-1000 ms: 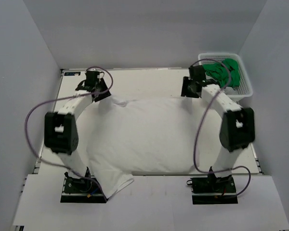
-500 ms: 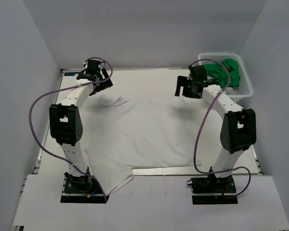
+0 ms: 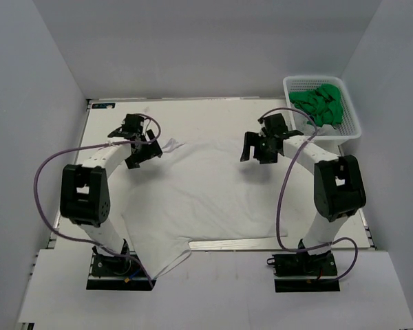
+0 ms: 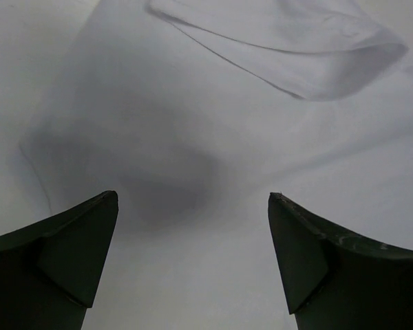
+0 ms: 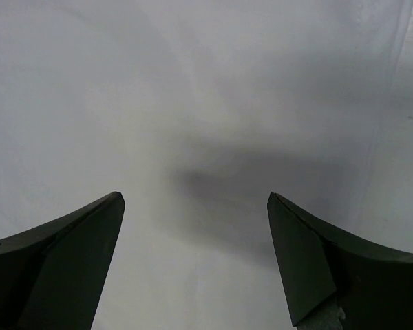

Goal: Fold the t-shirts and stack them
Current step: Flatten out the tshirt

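Jaws wide open on both sides: your left end effector [image 3: 140, 146] and right end effector [image 3: 259, 146] hold nothing, hovering just over the white t-shirt [image 3: 206, 196] spread beneath them on the bench [image 3: 213, 113]. Just ahead of the left one a flap of cloth [image 4: 296, 48] lies doubled over. Pinch there carelessly and you may grab extra layers, skewing the fold. Beyond your right end effector, green t-shirts [image 3: 320, 103] wait in the basket [image 3: 350, 110].
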`<act>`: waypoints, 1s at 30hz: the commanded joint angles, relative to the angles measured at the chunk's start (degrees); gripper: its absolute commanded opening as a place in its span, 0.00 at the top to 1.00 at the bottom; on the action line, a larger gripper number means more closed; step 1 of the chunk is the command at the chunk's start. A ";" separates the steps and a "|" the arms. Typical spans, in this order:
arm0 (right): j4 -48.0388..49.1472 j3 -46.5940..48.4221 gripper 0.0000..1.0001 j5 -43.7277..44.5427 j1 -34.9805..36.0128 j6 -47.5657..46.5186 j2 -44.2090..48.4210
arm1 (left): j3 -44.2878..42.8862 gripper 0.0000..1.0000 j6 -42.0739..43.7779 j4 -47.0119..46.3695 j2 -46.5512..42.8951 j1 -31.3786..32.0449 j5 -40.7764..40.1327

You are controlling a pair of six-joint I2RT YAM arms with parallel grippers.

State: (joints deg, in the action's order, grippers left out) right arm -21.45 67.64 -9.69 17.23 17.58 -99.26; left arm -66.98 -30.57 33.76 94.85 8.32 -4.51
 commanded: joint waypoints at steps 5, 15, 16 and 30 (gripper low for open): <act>-0.26 11.45 0.10 7.93 -0.18 0.61 -12.78 | -9.56 0.00 -2.39 -2.47 13.77 -1.11 1.97; -5.17 28.59 0.10 16.19 -2.03 2.19 -28.60 | -33.25 0.00 -0.99 0.16 33.45 -1.11 2.58; -5.96 34.35 0.10 16.72 -2.81 2.28 -31.23 | -35.91 0.00 -0.46 0.69 36.87 -1.11 1.80; -1.67 61.21 0.10 10.49 -5.55 -7.63 -42.07 | -67.22 0.00 0.77 -4.31 51.58 -2.78 10.23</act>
State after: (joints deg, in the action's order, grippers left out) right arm -26.79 126.02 1.93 11.44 15.16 -144.05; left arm -131.98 -30.20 31.35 147.68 6.28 1.63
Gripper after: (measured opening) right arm 0.904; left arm 0.994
